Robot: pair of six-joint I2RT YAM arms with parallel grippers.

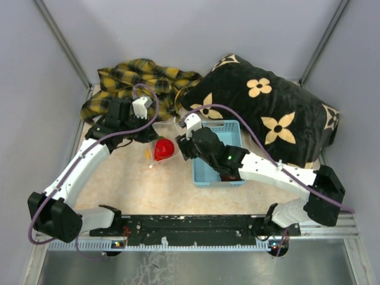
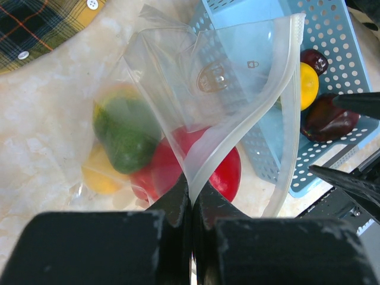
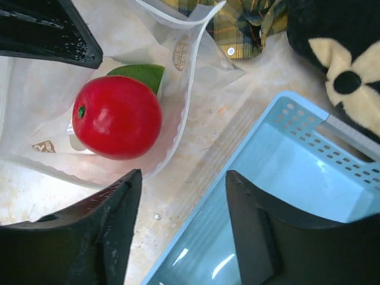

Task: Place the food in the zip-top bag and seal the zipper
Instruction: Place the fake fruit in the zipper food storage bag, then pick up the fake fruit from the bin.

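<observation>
The clear zip-top bag [image 1: 159,132] lies open on the table left of the basket. It holds a red fruit [image 1: 164,148], a green piece [image 2: 127,133] and a yellow one [image 2: 101,175]. My left gripper [image 2: 193,190] is shut on the bag's whitish zipper strip [image 2: 237,136] and holds the mouth up; no slider shows. My right gripper [image 3: 183,178] is open and empty. It hovers over the basket's left rim, beside the bag [image 3: 35,119] with the red fruit [image 3: 117,116]. A yellow fruit [image 2: 307,85] and two maroon fruits [image 2: 329,117] lie in the basket.
The light-blue basket [image 1: 217,127] stands just right of the bag. A plaid cloth [image 1: 136,80] lies at the back left. A black flowered pillow [image 1: 267,113] lies at the back right, close behind the basket.
</observation>
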